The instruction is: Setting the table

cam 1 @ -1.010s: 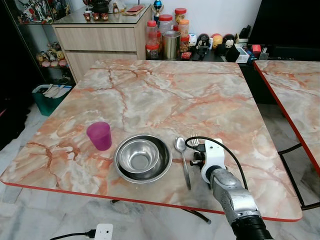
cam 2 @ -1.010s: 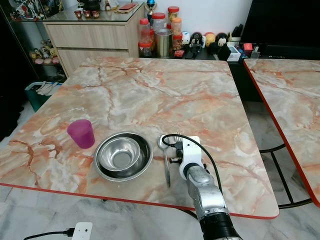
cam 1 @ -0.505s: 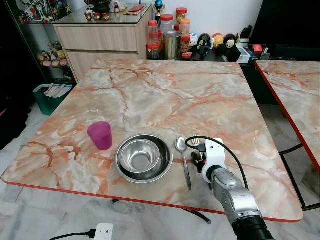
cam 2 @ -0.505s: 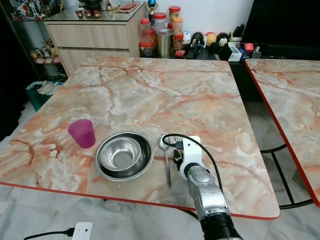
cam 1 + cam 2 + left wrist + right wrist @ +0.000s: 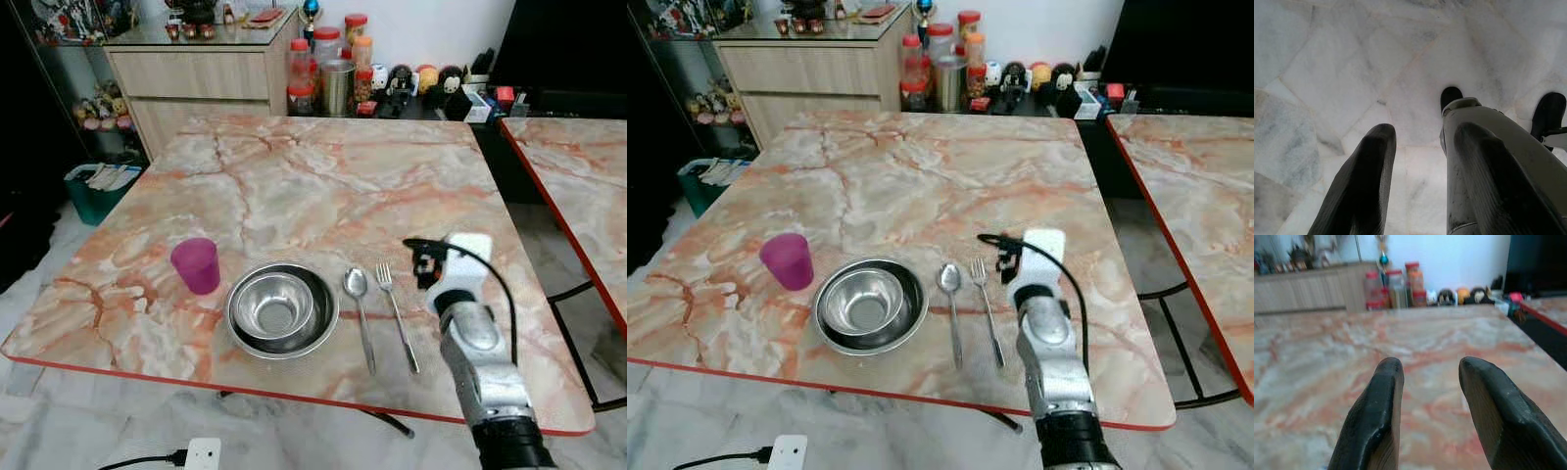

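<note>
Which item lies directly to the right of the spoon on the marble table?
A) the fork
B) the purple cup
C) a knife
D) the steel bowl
A: the fork lies just right of the spoon, while the steel bowl and purple cup sit to the spoon's left.

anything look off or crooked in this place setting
Nothing stands out. The purple cup, steel bowl, spoon and fork lie in a tidy row, upright and unspilled; the right gripper hovers empty beside the fork.
</note>
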Tool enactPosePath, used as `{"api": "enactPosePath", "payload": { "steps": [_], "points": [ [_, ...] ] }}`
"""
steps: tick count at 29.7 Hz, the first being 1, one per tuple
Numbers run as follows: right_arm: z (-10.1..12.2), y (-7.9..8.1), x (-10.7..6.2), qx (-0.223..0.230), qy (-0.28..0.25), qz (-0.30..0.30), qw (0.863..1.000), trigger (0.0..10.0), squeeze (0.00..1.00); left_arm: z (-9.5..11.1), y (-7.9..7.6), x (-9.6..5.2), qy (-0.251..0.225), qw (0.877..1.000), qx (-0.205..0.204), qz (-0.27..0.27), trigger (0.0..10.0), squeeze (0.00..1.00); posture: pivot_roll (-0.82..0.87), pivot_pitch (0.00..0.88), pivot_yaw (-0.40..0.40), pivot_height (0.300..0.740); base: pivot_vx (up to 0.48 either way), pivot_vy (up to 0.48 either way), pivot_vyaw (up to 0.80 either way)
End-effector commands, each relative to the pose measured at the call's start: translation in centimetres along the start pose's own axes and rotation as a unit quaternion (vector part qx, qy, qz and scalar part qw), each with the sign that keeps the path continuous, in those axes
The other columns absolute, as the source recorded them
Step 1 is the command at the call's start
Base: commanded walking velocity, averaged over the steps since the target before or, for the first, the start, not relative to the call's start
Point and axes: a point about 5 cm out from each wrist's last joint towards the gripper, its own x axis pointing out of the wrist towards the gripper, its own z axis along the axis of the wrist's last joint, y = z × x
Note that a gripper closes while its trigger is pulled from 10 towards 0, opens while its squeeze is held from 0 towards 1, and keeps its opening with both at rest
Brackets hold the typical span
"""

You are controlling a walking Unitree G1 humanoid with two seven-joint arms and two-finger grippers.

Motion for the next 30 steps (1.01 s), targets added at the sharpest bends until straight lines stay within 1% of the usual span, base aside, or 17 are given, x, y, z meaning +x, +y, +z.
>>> {"api": "enactPosePath", "payload": {
  "steps": [1,4,5,16,24,30],
  "points": [
    [0.3,0.0,0.1,0.004,-0.014,0.002,1.0,10.0,0.0,-0.6,-0.1,-0.1,0.006,1.0,-0.006,-0.004,10.0,0.0,0.02,0.0,0.009,0.74,0.0,0.0,0.0],
    [0.6,0.3,0.1,-0.002,-0.034,0.014,0.999,10.0,0.0,-0.5,-0.1,-0.1,0.001,1.0,-0.015,-0.005,10.0,0.0,0.02,0.0,0.009,0.74,0.0,0.0,0.0],
    [0.8,0.6,0.1,0.005,-0.043,0.022,0.999,10.0,0.0,-0.6,-0.1,-0.1,0.001,1.0,-0.016,-0.004,10.0,0.0,0.02,0.0,0.011,0.74,0.0,0.416,0.0],
    [1.0,1.2,-0.1,0.008,-0.067,0.037,0.997,10.0,0.0,-0.6,0.0,-0.1,-0.001,1.0,-0.006,-0.007,10.0,0.0,0.02,0.0,0.017,0.74,0.0,0.48,0.0],
    [0.9,1.3,0.0,0.004,-0.069,0.041,0.997,10.0,0.0,-0.6,0.0,-0.1,-0.002,1.0,-0.005,-0.007,10.0,0.0,0.02,0.0,0.02,0.74,0.0,0.48,0.0],
    [1.2,1.3,0.1,0.002,-0.08,0.042,0.996,10.0,0.0,-0.6,0.1,-0.1,-0.004,1.0,-0.003,-0.007,10.0,0.0,0.02,0.0,0.022,0.74,0.0,0.48,0.0]
  ]
}}
